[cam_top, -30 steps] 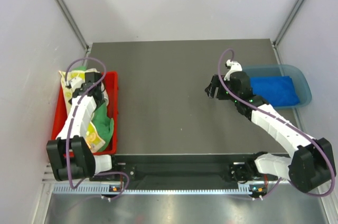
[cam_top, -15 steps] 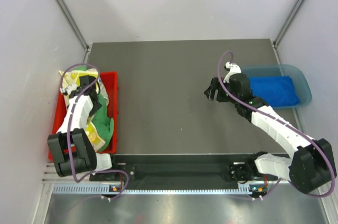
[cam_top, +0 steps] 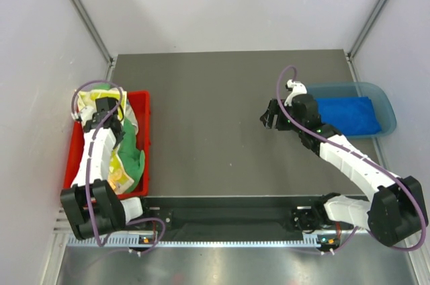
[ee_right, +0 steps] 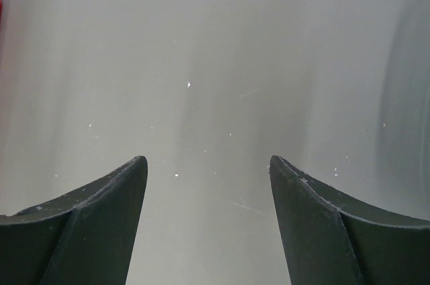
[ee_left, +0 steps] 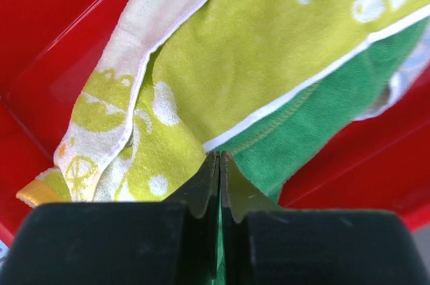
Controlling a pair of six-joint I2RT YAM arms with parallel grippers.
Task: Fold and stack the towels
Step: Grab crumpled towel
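Note:
A heap of towels lies in the red tray [cam_top: 143, 111] at the left: a pale yellow printed towel [cam_top: 89, 101] [ee_left: 269, 50] on top and a plain green towel [cam_top: 135, 161] [ee_left: 306, 134] under it. My left gripper [cam_top: 109, 118] [ee_left: 220, 158] is just above this heap and shut, its tips holding nothing, right over the white hem where the two towels meet. A folded royal blue towel [cam_top: 346, 114] lies in the blue bin. My right gripper [cam_top: 269, 117] [ee_right: 208, 164] hangs open over bare table, holding nothing.
The translucent blue bin [cam_top: 384, 106] stands at the table's right edge. The red tray's walls [ee_left: 60, 29] rise close around the left gripper. Grey side walls stand to the left and right of the dark table [cam_top: 215, 124].
My left gripper shifted slightly left over the tray, stayed above the towel heap and went from open to shut. The right arm has barely moved.

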